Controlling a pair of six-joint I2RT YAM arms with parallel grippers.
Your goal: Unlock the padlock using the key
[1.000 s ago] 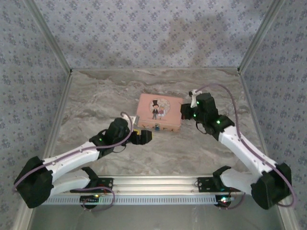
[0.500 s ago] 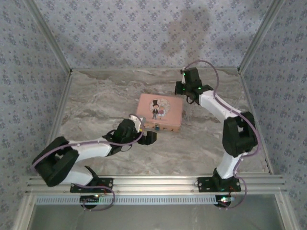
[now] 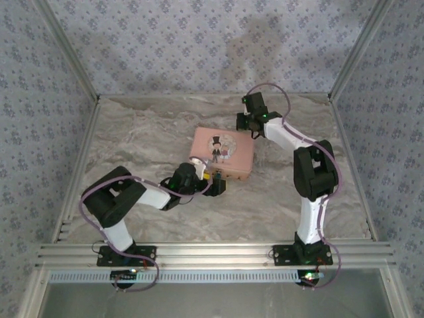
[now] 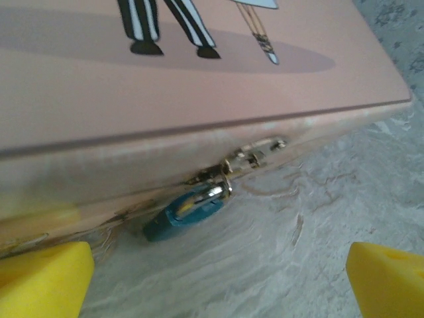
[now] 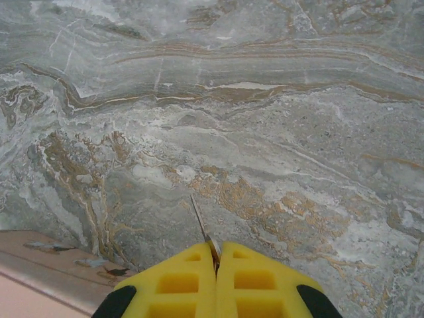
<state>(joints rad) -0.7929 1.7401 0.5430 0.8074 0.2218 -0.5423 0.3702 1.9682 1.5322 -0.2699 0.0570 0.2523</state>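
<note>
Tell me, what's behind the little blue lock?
Right behind the padlock is the front of the pink tin, with the shiny clasp it hangs from. The lock covers the patch directly behind it, and the shut lid hides what's inside.

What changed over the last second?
The left gripper crept right along the front of the pink tin while its arm folded back at the elbow; it now sits open facing the padlock. The right gripper swung from the tin's right side to behind its far right corner; it is shut on the key. The tin shifted slightly right and back.
</note>
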